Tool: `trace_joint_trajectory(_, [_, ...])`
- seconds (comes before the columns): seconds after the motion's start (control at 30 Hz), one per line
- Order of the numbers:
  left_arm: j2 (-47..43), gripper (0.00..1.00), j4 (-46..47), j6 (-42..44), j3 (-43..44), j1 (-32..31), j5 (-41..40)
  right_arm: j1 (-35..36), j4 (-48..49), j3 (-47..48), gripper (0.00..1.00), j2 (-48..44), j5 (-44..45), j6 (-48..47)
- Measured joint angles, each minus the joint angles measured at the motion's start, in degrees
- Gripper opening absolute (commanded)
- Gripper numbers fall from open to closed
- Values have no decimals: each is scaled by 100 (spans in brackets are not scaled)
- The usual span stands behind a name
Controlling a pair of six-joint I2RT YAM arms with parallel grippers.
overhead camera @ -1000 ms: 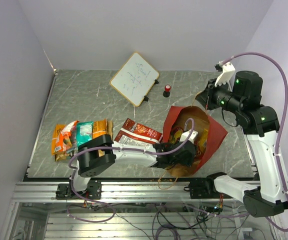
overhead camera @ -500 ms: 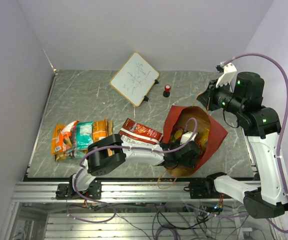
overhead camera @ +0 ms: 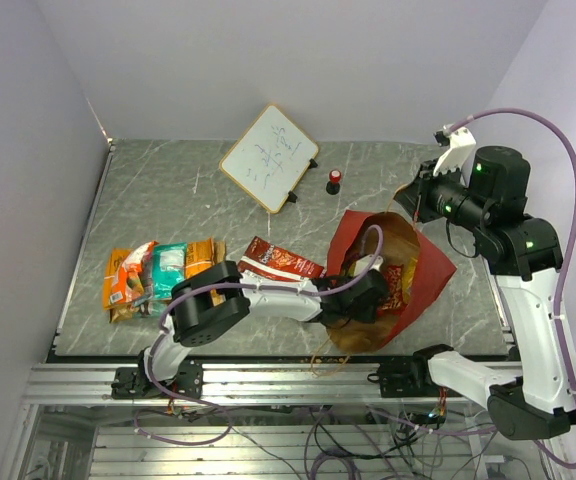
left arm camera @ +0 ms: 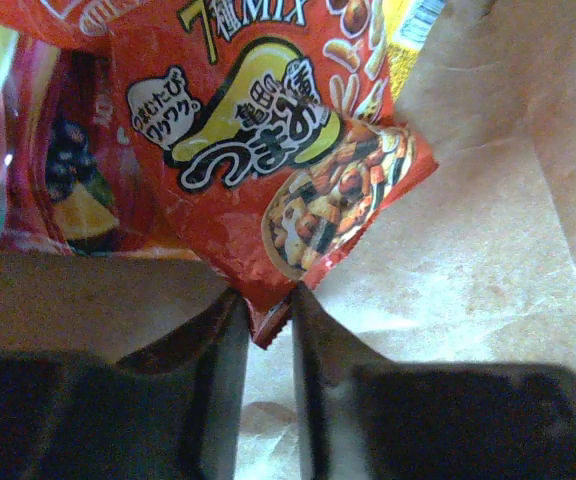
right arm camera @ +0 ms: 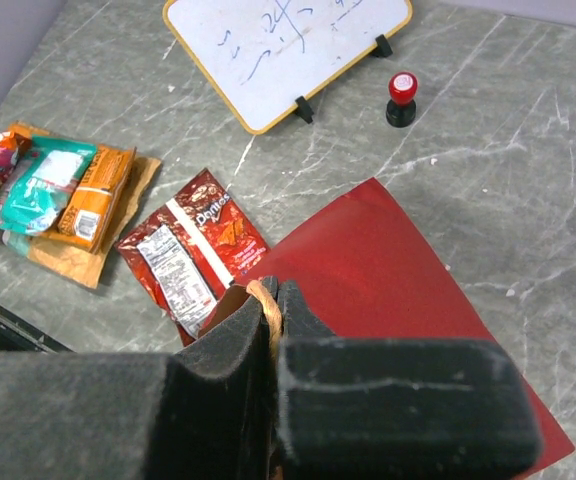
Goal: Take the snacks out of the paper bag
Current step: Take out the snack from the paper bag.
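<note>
Deeper inside the paper bag point(overhead camera: 430, 268) than a second ago, the left claw point(left arm camera: 265, 305) is pinching the red snack packet point(left arm camera: 268, 140) by the corner lying between its nearly closed tips. Light, slippery foil is likely gripping best at this sealed edge. Above, the right claw point(right arm camera: 274, 330) is clamping shut on the bag's handle point(right arm camera: 264, 295).

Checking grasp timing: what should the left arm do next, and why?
Probably close fully, then draw back: the left gripper flanks a corner of the red packet inside the paper bag, grip unclear, while the right gripper holds the bag's handle.
</note>
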Motion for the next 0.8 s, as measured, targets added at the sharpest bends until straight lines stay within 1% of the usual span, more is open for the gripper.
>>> trace_joint_trajectory(0.1, [-46,9,11,240,74,61,98,0,44,-39,0,-20,9,2])
trace_joint_trajectory(0.13, [-96,7,11,326,76,79,146,0,57,-59,0,-28,26,2])
trace_joint_trajectory(0.27, [-437,7,-11,693,76,101,308,0,129,-157,0,-111,133,4])
trace_joint_trajectory(0.43, [-1091,7,-214,1235,127,125,466,0,219,-234,0,-205,398,28])
trace_joint_trajectory(0.7, [-1834,7,-870,2273,586,127,994,0,457,-363,0,-201,874,109])
trace_joint_trajectory(0.8, [-2129,7,-1187,2629,636,127,1207,0,546,-369,0,-181,1005,136])
